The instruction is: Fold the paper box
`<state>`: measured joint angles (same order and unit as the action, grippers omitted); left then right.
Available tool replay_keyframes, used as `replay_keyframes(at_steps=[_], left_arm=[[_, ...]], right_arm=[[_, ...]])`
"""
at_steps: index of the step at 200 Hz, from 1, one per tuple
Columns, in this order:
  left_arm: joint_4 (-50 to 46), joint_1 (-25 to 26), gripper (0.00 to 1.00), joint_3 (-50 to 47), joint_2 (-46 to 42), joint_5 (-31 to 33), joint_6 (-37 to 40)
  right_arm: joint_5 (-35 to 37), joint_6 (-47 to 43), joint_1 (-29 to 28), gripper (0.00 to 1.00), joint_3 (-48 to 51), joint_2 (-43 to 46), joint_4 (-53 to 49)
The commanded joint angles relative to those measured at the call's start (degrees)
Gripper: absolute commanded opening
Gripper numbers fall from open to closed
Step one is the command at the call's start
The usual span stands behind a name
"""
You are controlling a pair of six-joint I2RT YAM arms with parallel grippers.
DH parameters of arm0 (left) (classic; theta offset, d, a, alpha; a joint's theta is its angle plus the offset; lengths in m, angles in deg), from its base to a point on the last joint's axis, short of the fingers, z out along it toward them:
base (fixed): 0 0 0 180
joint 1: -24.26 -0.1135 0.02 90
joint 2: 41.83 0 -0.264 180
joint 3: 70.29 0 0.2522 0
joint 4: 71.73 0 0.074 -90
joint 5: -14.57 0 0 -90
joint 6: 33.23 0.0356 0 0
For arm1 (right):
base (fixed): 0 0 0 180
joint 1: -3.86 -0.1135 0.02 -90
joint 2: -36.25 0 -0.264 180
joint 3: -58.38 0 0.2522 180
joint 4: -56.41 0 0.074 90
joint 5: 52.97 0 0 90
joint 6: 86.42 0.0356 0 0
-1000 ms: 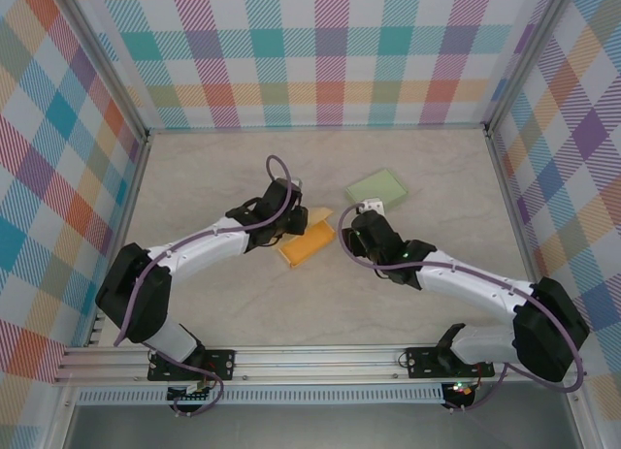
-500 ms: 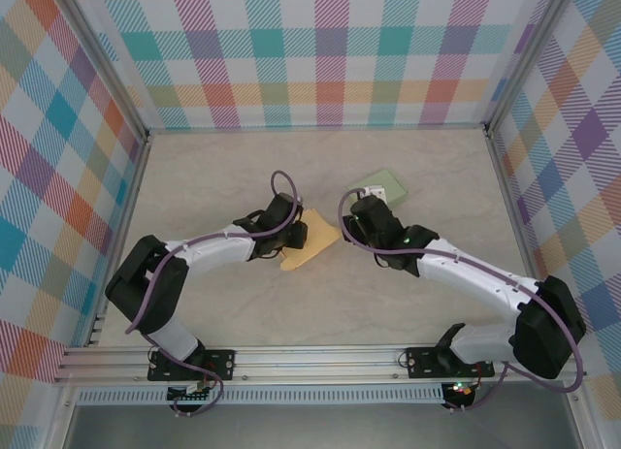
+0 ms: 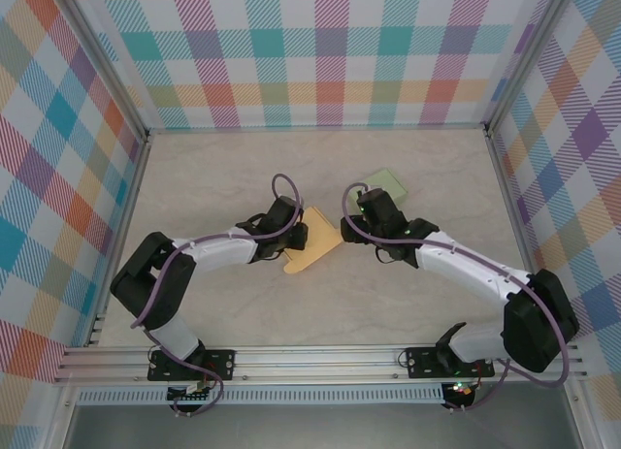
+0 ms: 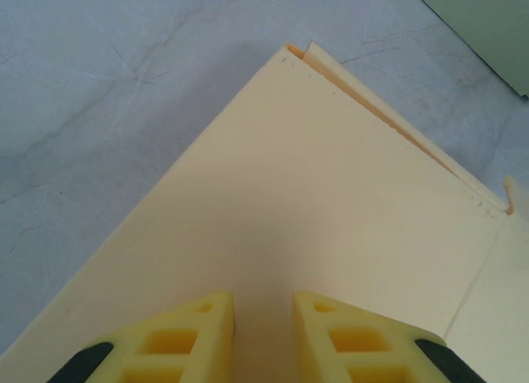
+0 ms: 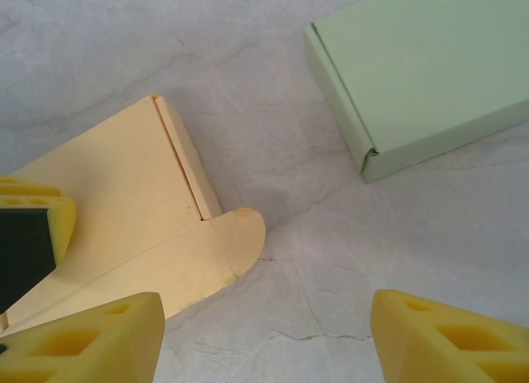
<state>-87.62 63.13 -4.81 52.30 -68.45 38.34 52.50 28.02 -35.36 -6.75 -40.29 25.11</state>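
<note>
The paper box (image 3: 316,243) is a flat pale-yellow cardboard piece lying at an angle in the middle of the table. My left gripper (image 3: 295,238) sits at its left edge, jaws nearly together, pressing on the box's lid. In the left wrist view the box panel (image 4: 289,184) spreads out beyond that gripper (image 4: 263,308). My right gripper (image 3: 355,216) hovers open just right of the box. The right wrist view shows its gripper (image 5: 266,317) over bare table, with the box (image 5: 124,193) and its rounded flap (image 5: 240,234) to the left. One of the left gripper's fingers (image 5: 25,234) rests on the panel there.
A closed pale-green box (image 3: 390,184) lies behind and to the right of the yellow one, close to my right wrist; it also appears as the green box (image 5: 421,77). Plaid walls enclose the marbled table (image 3: 243,177) on three sides.
The yellow box's lid has come down with my left gripper on it. My right gripper has moved back toward the green box and opened wider.
</note>
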Motion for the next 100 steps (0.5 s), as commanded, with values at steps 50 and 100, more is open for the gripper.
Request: replay_keyframes(at_steps=[50,100], left_arm=[[-12.8,-0.3,0.29,-3.3,-20.2,15.7,-3.6],[-9.1,-5.6,0.43,-9.3,-18.3,8.0,-8.6]], right_arm=[[-9.4,-13.2,1.1,0.7,2.1,-1.8,7.1],[-11.3,-19.1,1.0,0.7,1.2,-5.4,9.3]])
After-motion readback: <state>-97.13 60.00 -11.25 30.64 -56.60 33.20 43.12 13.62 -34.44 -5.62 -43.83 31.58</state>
